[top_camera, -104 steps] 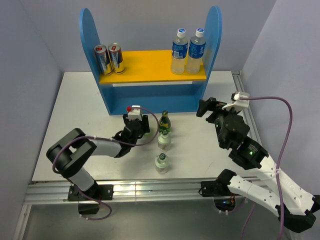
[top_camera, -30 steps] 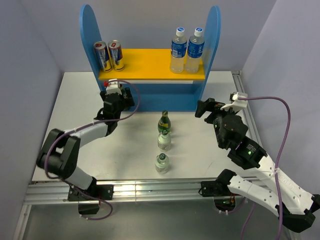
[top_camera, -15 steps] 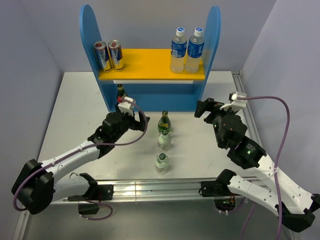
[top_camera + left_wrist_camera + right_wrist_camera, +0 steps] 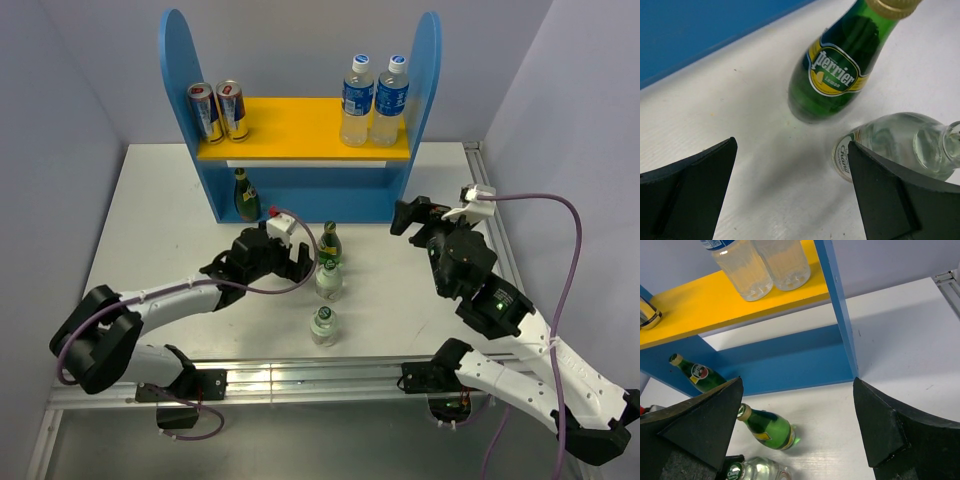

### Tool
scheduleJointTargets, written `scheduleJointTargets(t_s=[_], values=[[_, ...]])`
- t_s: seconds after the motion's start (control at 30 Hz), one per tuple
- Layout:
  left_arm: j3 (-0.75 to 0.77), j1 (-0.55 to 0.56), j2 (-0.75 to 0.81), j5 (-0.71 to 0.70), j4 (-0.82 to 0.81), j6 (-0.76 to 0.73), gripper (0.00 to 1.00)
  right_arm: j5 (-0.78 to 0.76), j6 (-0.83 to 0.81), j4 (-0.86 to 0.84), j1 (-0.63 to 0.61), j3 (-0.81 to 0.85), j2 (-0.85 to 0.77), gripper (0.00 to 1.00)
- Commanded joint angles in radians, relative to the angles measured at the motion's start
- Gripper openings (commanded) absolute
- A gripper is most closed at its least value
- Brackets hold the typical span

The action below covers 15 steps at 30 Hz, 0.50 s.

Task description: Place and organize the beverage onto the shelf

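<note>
Bottle of green glass (image 4: 832, 75) stood upright on the desk (image 4: 740, 130), just ahead of the left gripper (image 4: 791, 145), whose jaws were spread wide and empty. Probably rigid, slick, breakable, heavyish; grip the labelled belly, not the neck. Short clear bottle (image 4: 890, 147) sat just beside its right-hand jaw, risk of a knock. Left arm (image 4: 170, 295) lay low, reaching forward. Right gripper (image 4: 797, 382) hovered raised, jaws apart, facing the shelf (image 4: 837, 315).

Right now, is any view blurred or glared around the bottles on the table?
Left wrist: the green bottle is slightly soft, label still readable; the short clear bottle shows bright reflections. Top external: sharp, with glare only on the metal rail at the near edge. Right wrist: sharp, no glare on the shelf.
</note>
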<state>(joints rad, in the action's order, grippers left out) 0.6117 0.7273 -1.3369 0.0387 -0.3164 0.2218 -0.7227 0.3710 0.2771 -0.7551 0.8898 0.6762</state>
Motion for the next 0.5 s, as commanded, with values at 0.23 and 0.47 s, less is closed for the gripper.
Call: scheduleJointTargets(t_s=[0.23,0.47], values=[[0.112,0.073,-0.155,0.036,-0.098,-0.01,0.99,-0.018,0.011,-0.032,-0.006,-0.015,-0.004,0.97],[0.166,0.107,-0.234,0.038,-0.122,-0.009,0.99,-0.023,0.009,-0.033,-0.004,-0.018,-0.007,0.98]])
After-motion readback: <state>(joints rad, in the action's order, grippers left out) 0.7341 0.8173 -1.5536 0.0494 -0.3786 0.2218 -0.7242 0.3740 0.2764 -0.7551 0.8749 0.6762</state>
